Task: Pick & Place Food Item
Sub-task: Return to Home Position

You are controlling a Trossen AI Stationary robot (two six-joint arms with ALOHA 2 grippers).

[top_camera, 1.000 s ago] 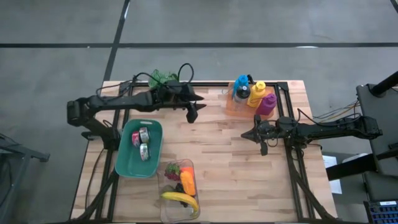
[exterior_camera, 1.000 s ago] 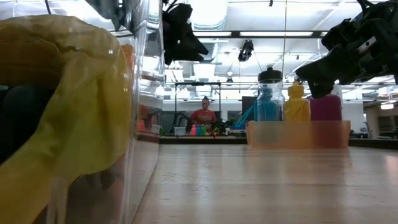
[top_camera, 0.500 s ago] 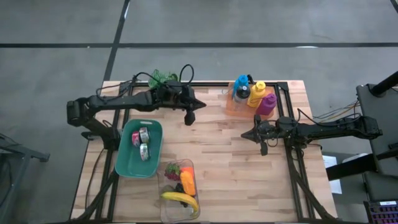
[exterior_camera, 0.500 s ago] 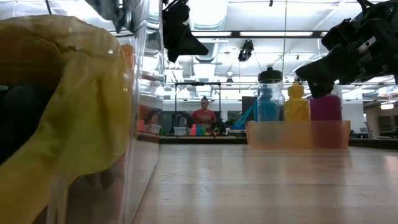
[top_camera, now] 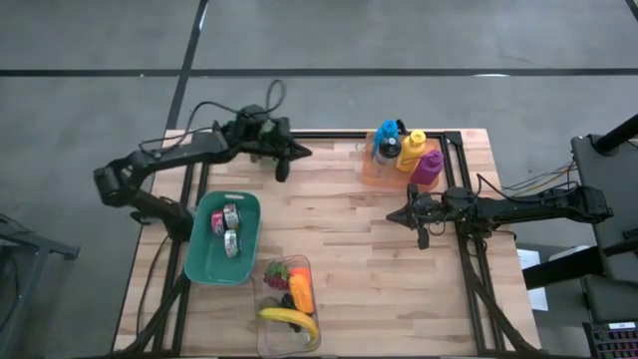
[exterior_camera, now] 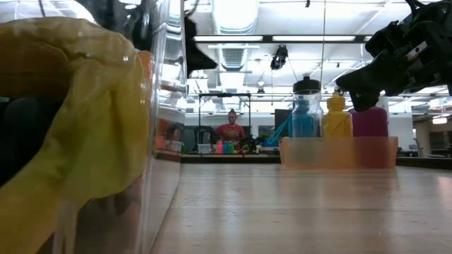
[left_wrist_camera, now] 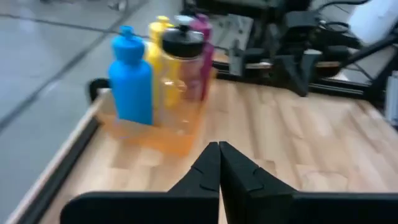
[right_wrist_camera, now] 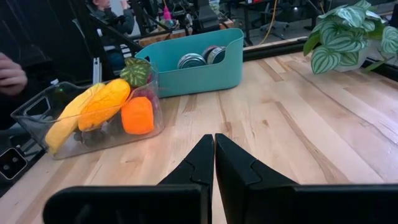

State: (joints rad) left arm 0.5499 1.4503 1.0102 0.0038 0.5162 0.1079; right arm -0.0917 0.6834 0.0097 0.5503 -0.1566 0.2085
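Since the tuna cans already lie inside the bin and neither arm carries anything, the step in hand looks like the return to rest rather than another pick. The wooden surface (top_camera: 369,269) spans the high view, with the left arm reaching over its far left part and the right arm stretched in low from the right side. The teal bin (top_camera: 204,264) sits near the left edge, and just beside it stands a clear container (top_camera: 287,304) of toy fruit: a banana, an orange piece and some greens. An orange tray of bottles (top_camera: 399,160) stands at the far edge, right of centre.

The tuna cans (top_camera: 229,227) rest together on the bin's floor, one with a red side among them. The left gripper (top_camera: 282,172) hangs above the surface near the far edge, between the bin and the bottle tray, well apart from both. Its fingers (left_wrist_camera: 208,168) are pressed together with nothing between them. The right gripper (top_camera: 423,239) waits over the bare middle right, its fingers (right_wrist_camera: 199,162) likewise closed and empty.

By my reading, what is left is for the left arm to fold back toward its base. That calls for a path clear of the bottles and the bin's rim, with no grasp needed.
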